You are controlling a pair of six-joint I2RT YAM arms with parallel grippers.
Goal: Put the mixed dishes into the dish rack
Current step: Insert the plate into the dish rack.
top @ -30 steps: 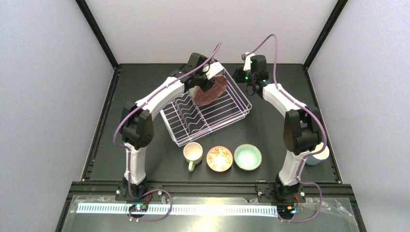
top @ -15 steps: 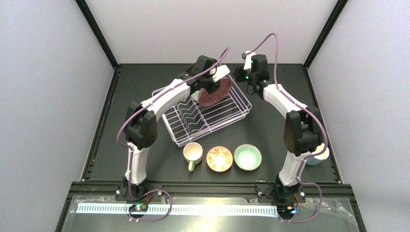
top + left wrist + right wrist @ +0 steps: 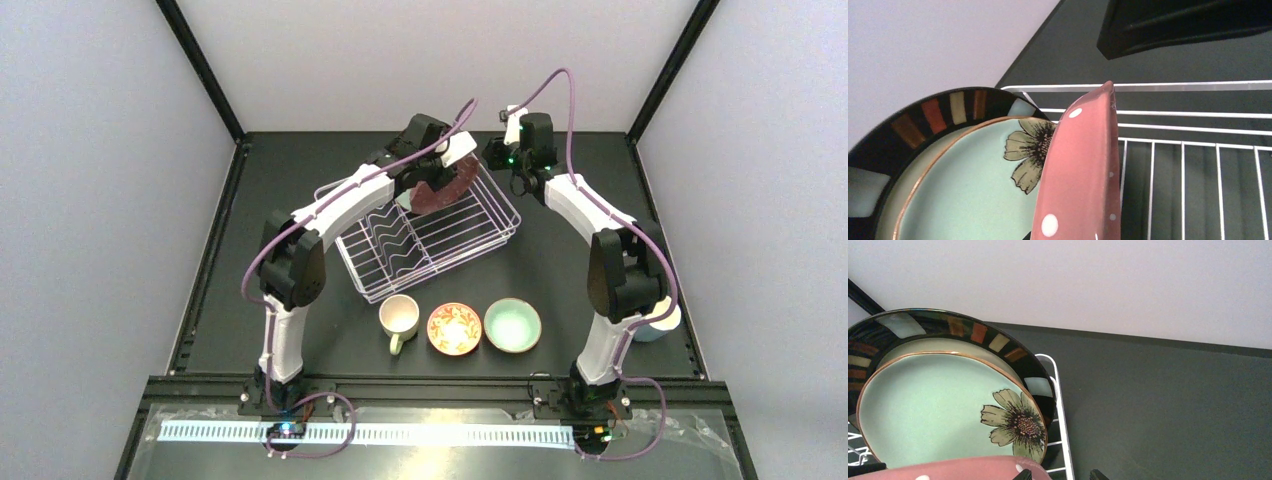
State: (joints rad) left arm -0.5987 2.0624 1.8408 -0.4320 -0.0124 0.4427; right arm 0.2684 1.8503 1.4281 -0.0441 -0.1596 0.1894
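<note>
**Dark surface, white rack: pink plate in the left tool's grip**

Pale walls are closing in a dark surface (image 3: 560, 270) on three sides, and both arms are reaching from its near edge toward the far half. The dish rack (image 3: 452, 243) is sitting on that surface at an angle, with its wavy dividers showing in the left part.

The left tool (image 3: 430, 186) is clenching the pink dotted scalloped plate (image 3: 448, 188) and holding it on edge over the rack's far end. From the left wrist the plate is showing almost edge-on, its rim rising toward the rack's top wire. Whether its lower edge is touching the wires, I cannot tell.

Two more plates are standing just behind it in the rack. The teal flower plate (image 3: 968, 195) is leaning in front of the cream plate with dark striped rim (image 3: 933, 112), whose rim is showing above and around it. In the left wrist view the pink plate is overlapping the teal plate's flower.

The right tool (image 3: 521, 184) is hovering just past the rack's far right corner, with its fingers parted and grasping nothing. Only their dark tips are peeking in at the bottom of the right wrist view.

Nearer the arm bases, the cream mug (image 3: 399, 316), the red-orange bowl (image 3: 454, 328) and the mint bowl (image 3: 512, 325) are sitting in a row on the surface, outside the rack. The blue mug (image 3: 664, 322) is standing at the right edge, partly hidden behind the right arm.
</note>
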